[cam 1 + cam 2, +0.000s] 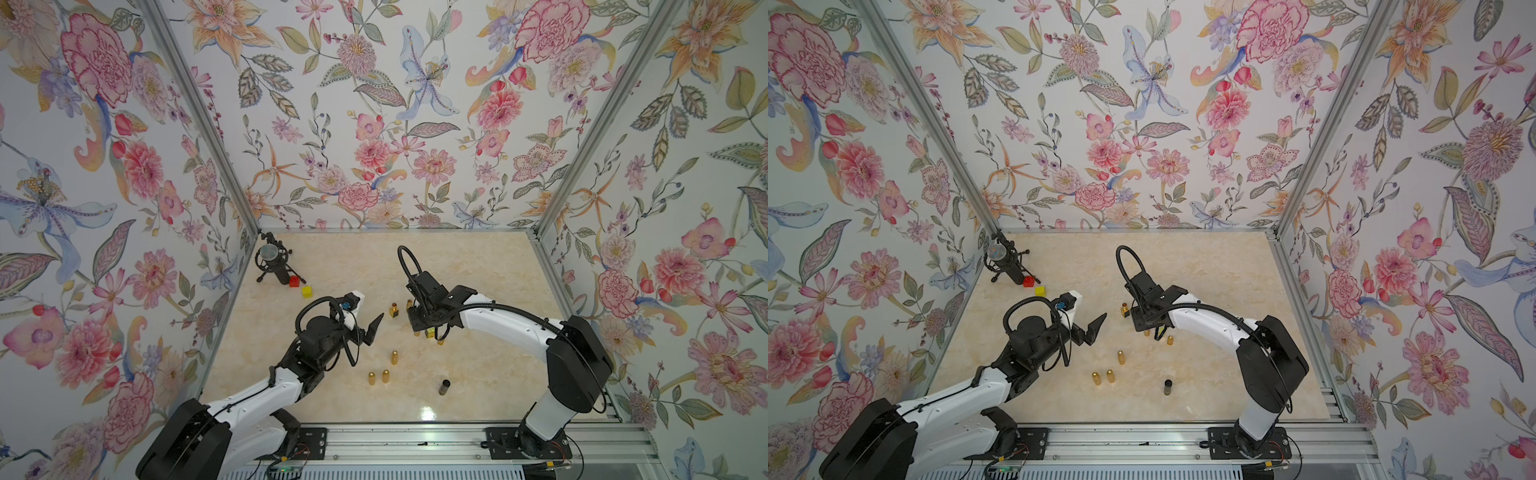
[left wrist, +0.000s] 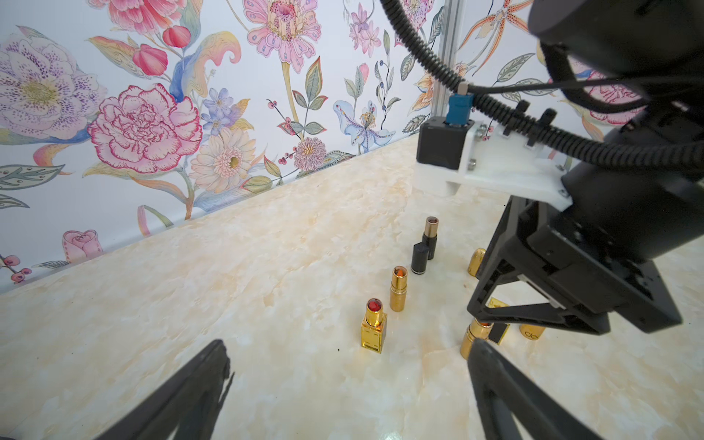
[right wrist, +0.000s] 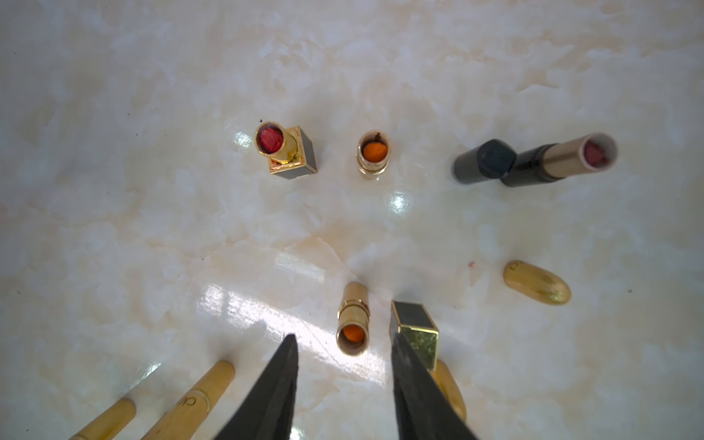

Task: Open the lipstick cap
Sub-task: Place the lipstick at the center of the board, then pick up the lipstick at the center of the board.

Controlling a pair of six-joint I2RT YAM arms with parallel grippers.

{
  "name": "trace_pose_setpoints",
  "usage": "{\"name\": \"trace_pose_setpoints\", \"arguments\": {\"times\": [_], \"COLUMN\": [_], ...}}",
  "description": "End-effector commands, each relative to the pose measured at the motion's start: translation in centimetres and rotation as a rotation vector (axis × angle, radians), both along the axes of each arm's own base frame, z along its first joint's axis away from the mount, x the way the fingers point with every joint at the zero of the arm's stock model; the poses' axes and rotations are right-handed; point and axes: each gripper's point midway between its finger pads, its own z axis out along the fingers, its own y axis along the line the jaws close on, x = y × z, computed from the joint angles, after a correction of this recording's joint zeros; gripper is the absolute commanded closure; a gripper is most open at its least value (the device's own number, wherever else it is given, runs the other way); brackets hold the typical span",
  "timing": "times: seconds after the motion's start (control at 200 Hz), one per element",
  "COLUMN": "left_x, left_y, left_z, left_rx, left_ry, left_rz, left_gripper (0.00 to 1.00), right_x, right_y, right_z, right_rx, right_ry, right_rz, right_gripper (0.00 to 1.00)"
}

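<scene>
Item: right gripper (image 3: pixel 343 338), lower centre in both top views. I see its fingers parted, clasping nothing. Between the tips stands a round gold lipstick (image 3: pixel 352 324), upright, uncapped, orange inside. A square black-and-gold cap (image 3: pixel 413 327) stands just beside one finger. Left gripper (image 2: pixel 346 358): spread wide, empty, apart from these.
</scene>
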Motion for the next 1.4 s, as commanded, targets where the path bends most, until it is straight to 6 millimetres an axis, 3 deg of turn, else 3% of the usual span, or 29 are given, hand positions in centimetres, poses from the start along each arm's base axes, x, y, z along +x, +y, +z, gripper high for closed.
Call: {"name": "trace_pose_setpoints", "arguments": {"times": [0.0, 0.11, 0.25, 0.52, 0.69, 0.836, 0.976, 1.396], "left_x": [-0.2, -0.5, -1.2, -2.7, -3.2, -3.4, -3.4, -3.4], "left_y": [0.4, -0.1, -1.3, -3.3, -3.5, -3.2, -3.1, -2.6], "left_z": [-0.2, -0.2, 0.6, 0.8, 0.8, 0.8, 0.6, -0.1], "left_rx": [0.014, 0.033, 0.055, 0.096, 0.111, 0.107, 0.104, 0.107], "left_ry": [0.015, 0.021, -0.004, -0.023, -0.026, -0.027, -0.026, -0.016], "left_rz": [-0.002, -0.023, -0.062, -0.14, -0.144, -0.142, -0.135, -0.115], "left_gripper": [0.01, 0.01, 0.01, 0.01, 0.01, 0.01, 0.01, 0.01], "right_x": [-1.2, -3.1, -6.7, -13.4, -16.4, -17.6, -17.5, -17.8], "right_y": [-2.4, -4.4, -6.5, -7.1, -7.4, -8.3, -7.6, -6.5], "right_z": [3.0, 4.9, 5.6, 3.8, 1.0, -1.3, -2.8, -5.0], "right_rx": [-0.012, -0.008, -0.022, -0.052, -0.123, -0.179, -0.19, -0.197], "right_ry": [0.004, 0.02, 0.083, 0.196, 0.248, 0.27, 0.274, 0.318], "right_rz": [-0.058, -0.09, -0.113, -0.085, -0.061, -0.075, -0.055, -0.024], "right_gripper": [0.54, 0.52, 0.5, 0.41, 0.38, 0.4, 0.48, 0.65]}}
